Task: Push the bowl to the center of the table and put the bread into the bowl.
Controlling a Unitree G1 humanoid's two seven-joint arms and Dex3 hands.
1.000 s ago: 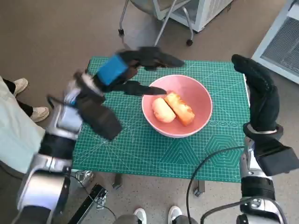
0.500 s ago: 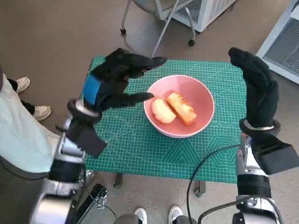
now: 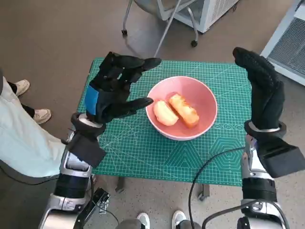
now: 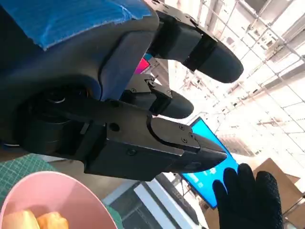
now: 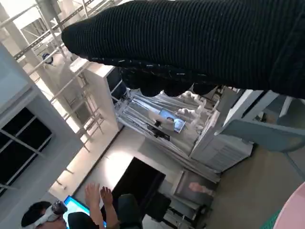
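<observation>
Table (image 3: 143, 152): the green cutting mat covers the top, and the pink bowl sits roughly mid-table, a touch toward the right side in the head view.
Left arm: here's the news — a second ago it reached across with the hand over the mat's far edge beside the bowl; now it has drawn back toward the robot and its own side, and the forearm stands steeper.
Right arm: barely budged across the three head views, raised at the table's right edge.
Bowl (image 3: 181, 108): same spot on the mat throughout, so nobody is pushing it. The left wrist view catches its pink rim (image 4: 52, 191) below the fingers.
Left hand (image 3: 116, 88): fingers spread, holding nothing, hovering just beside the bowl's left rim; the lowest finger points at the rim, and contact I can't call from here.
Right hand (image 3: 262, 93): upright, fingers together and extended, nothing in it, well apart from the bowl. Its gloved tips peek into the left wrist view (image 4: 248, 200).
Bread (image 3: 174, 111): two pieces lying side by side inside the bowl, one paler, one golden-orange. A glimpse of it in the left wrist view too (image 4: 35, 222).
Meaning: bread in, bowl about centred, left hand backing off empty — I'd judge the task essentially done, with retreat the only move left.
</observation>
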